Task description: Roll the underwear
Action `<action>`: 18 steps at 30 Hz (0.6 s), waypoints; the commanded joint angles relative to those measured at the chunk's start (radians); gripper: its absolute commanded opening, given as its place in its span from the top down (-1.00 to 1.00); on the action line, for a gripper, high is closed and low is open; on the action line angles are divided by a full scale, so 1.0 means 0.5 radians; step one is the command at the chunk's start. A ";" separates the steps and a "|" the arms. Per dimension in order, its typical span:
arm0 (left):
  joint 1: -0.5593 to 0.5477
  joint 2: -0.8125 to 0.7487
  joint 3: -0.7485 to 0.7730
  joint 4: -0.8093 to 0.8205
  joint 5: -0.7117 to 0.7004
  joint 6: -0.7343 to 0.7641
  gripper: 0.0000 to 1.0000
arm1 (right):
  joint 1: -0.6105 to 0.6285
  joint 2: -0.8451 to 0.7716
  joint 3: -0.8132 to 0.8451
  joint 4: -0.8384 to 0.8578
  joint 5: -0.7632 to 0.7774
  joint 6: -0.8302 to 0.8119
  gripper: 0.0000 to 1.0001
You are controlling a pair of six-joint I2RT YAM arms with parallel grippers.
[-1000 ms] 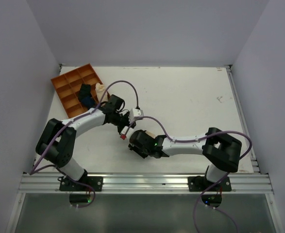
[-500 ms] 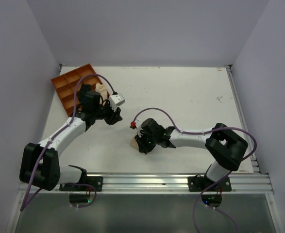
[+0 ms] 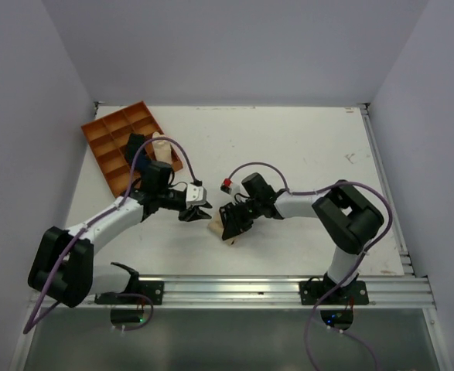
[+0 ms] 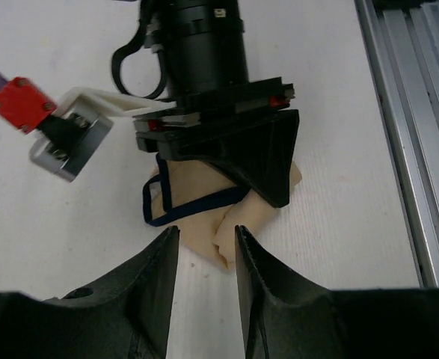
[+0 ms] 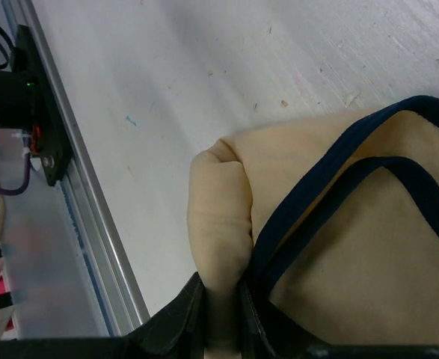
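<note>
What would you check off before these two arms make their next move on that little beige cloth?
1. Right gripper holding the underwear: ok, a fold is pinched in its jaws.
2. Left gripper ready to grab: ok, open and facing the cloth's near edge.
3. Left fingers touching the cloth: not ok, they are clear of it.
4. Underwear rolled: not ok, it lies flat with only one end turned over.
5. Cloth on the table, off the metal rail: ok.

**Soft light, blur up close**

The white bench (image 3: 304, 154) is lit evenly from above, and only faint, soft shadows are cast on it. The right pincer (image 5: 220, 307) is shown dark and blurred in its wrist view.
</note>
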 commanded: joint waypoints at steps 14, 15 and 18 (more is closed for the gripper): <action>-0.292 0.510 0.283 -0.344 -0.207 0.663 0.16 | -0.106 0.245 -0.082 0.105 -0.298 0.160 0.53; -0.305 0.522 0.305 -0.371 -0.214 0.699 0.16 | -0.115 0.264 -0.082 0.114 -0.317 0.169 0.54; -0.329 0.577 0.351 -0.421 -0.223 0.724 0.16 | -0.121 0.295 -0.073 0.135 -0.317 0.200 0.55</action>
